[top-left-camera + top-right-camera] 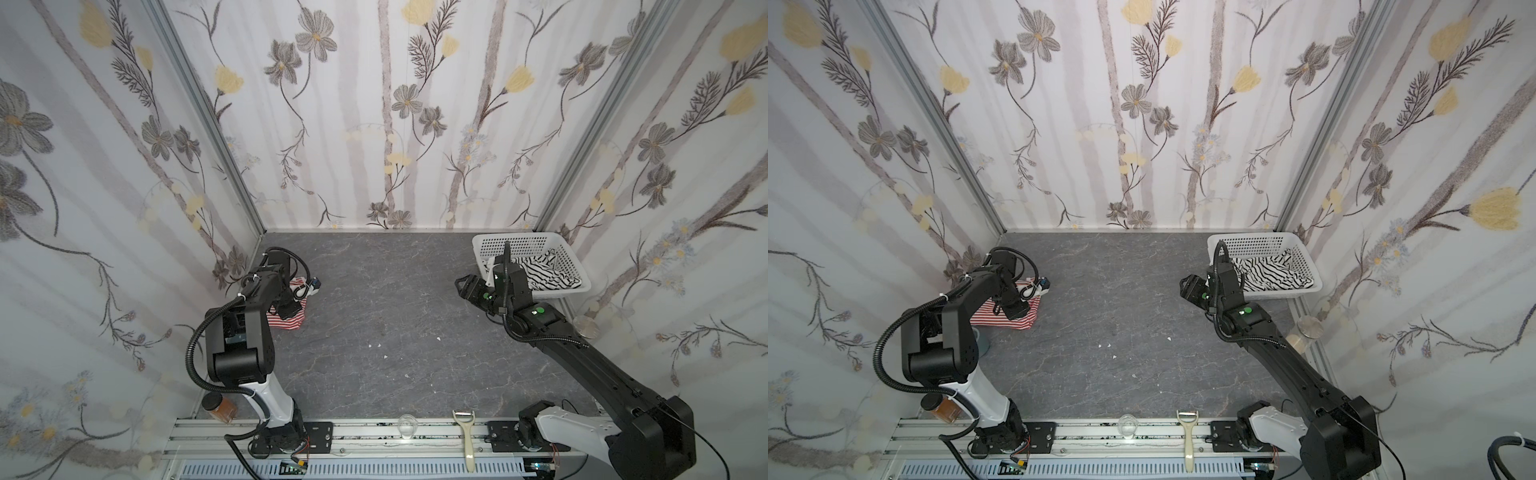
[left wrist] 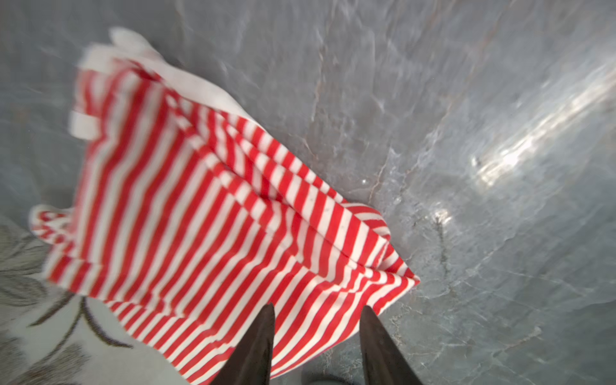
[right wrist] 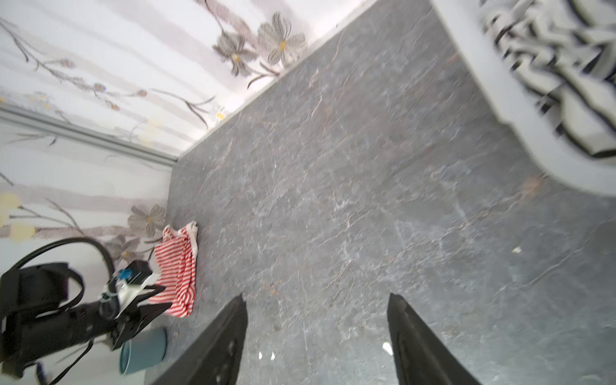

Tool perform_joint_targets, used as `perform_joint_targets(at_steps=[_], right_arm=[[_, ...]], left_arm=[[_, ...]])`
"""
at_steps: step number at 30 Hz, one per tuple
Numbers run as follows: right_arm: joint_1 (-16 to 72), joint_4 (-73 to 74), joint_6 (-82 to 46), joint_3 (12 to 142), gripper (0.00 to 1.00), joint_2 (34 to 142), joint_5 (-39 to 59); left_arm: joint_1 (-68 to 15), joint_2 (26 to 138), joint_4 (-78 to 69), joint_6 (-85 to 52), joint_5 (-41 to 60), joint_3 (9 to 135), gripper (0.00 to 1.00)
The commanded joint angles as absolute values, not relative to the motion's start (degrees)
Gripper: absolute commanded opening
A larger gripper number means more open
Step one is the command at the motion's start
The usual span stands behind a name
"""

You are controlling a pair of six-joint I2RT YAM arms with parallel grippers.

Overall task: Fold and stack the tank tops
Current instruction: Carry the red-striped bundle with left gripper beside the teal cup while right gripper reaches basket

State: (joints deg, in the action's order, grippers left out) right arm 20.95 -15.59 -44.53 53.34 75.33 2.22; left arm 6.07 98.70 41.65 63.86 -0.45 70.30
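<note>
The red-and-white striped tank top (image 1: pixel 291 323) (image 1: pixel 1013 321) lies crumpled on the grey table near the left wall, its pale trim toward the back. My left gripper (image 2: pixel 318 306) hovers just over the top's near edge (image 2: pixel 200 216), jaws apart with nothing pinched between them. It also shows in the right wrist view, the left gripper (image 3: pixel 160 300) beside the tank top (image 3: pixel 176 276). The white tank top with black stripes (image 1: pixel 536 270) (image 1: pixel 1266 270) (image 3: pixel 550 66) lies bunched in the basket. My right gripper (image 1: pixel 461 284) (image 1: pixel 1185 284) (image 3: pixel 316 296) stands open over bare table, left of the basket.
A white perforated basket (image 1: pixel 519 241) (image 1: pixel 1258 241) sits at the back right corner. A blue-grey cup (image 3: pixel 143 350) lies by the left arm. A spice jar (image 1: pixel 220 409), a small glass (image 1: pixel 407 426) and a peeler (image 1: pixel 465 436) rest at the front rail. A glass jar (image 1: pixel 586 326) stands by the right wall.
</note>
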Motion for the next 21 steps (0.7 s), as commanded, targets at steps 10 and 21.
perform_joint_targets(at_steps=[10,21], right_arm=[[-0.44,-30.09,-25.68,80.13,0.71,97.82,-10.61],[-10.10,-34.19,-20.29,100.34,0.72,121.04,-14.54]], left_arm=[[-2.48,101.67,41.56,29.34,27.18,85.67,0.49],[-13.33,108.76,36.94,13.80,22.53,89.56,0.48]])
